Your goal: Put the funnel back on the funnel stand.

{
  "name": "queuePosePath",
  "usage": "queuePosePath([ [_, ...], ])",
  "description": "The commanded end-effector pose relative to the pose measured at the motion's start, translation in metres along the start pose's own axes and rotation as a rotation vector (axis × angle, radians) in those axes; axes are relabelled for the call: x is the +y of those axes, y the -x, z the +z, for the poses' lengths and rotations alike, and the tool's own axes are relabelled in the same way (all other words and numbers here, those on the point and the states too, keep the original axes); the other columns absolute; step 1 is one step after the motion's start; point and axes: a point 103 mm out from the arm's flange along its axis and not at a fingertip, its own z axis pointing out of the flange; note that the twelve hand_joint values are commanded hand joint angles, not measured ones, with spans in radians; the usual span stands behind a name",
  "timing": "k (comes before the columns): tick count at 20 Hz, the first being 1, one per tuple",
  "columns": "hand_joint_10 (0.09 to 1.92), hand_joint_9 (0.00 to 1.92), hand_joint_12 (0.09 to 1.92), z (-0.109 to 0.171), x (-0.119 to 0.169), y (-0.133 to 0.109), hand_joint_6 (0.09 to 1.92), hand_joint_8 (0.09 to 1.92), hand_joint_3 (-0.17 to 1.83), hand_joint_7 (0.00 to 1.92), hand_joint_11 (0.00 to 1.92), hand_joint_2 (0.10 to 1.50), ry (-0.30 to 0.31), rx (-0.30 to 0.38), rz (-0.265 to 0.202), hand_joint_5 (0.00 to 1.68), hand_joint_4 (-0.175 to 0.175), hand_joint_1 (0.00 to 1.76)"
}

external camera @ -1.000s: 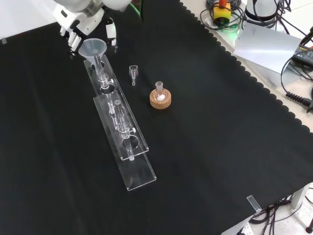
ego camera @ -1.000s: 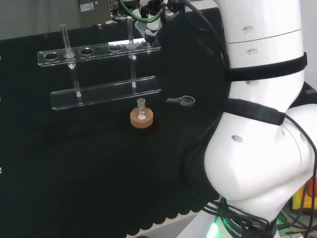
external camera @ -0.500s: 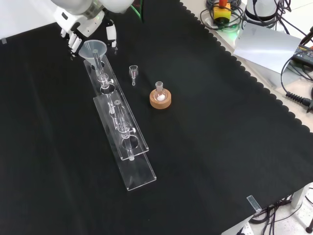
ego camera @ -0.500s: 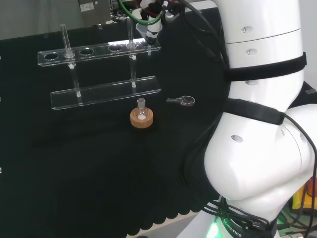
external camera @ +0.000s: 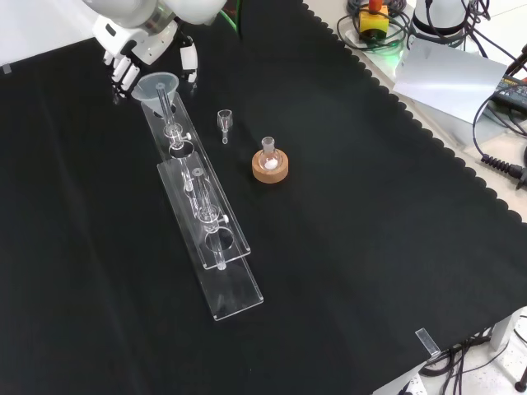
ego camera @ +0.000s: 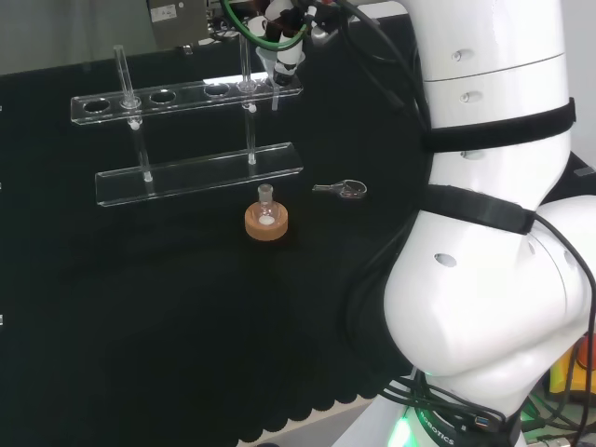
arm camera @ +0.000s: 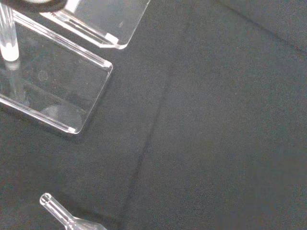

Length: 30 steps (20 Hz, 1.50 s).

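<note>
The clear funnel (external camera: 158,85) stands upright with its stem (ego camera: 277,96) through the end hole of the clear two-tier funnel stand (external camera: 216,247) (ego camera: 196,172). The black and white hand (external camera: 142,45) (ego camera: 282,19) hovers just above and behind the funnel's bowl. Its fingers (external camera: 123,74) are fairly straight on one side of the bowl and its thumb (external camera: 189,59) is on the other, a small gap showing at each side. The wrist view looks down on the end of the stand's plates (arm camera: 57,81).
A cork ring with a small flask (external camera: 270,167) (ego camera: 266,221) sits on the black cloth beside the stand. A small glass scoop (external camera: 224,120) (ego camera: 343,190) (arm camera: 57,211) lies between it and the hand. The stand's upright rods (ego camera: 122,74) rise above the top plate.
The hand has stayed at about the same height above the funnel. The funnel has settled slightly lower in the stand's end hole, with its stem now showing below the top plate.
</note>
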Motion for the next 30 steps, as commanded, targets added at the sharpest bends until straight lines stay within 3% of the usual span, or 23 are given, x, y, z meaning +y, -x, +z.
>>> queuePosePath([
  [1, 0.68, 0.49, 1.4, -0.002, -0.008, -0.005, 0.09, 0.73, 0.34, 0.13, 0.35, 0.68, -0.025, -0.001, 0.024, 0.22, -0.036, 0.6],
  [8, 0.72, 0.37, 1.42, -0.009, -0.037, -0.008, 0.09, 0.7, 0.28, 0.01, 0.32, 0.68, 0.004, 0.007, 0.04, 0.15, -0.036, 0.56],
  [15, 0.74, 0.37, 1.42, -0.028, -0.1, -0.006, 0.09, 0.72, 0.27, 0.05, 0.31, 0.68, 0.082, 0.036, 0.073, 0.17, -0.035, 0.55],
  [20, 0.74, 0.38, 1.42, -0.037, -0.149, -0.003, 0.09, 0.72, 0.28, 0.09, 0.31, 0.72, 0.147, 0.121, 0.096, 0.19, -0.032, 0.57],
  [30, 0.73, 0.41, 1.43, -0.018, -0.219, -0.012, 0.09, 0.72, 0.3, 0.12, 0.31, 0.76, 0.189, 0.167, 0.167, 0.23, -0.033, 0.59],
])
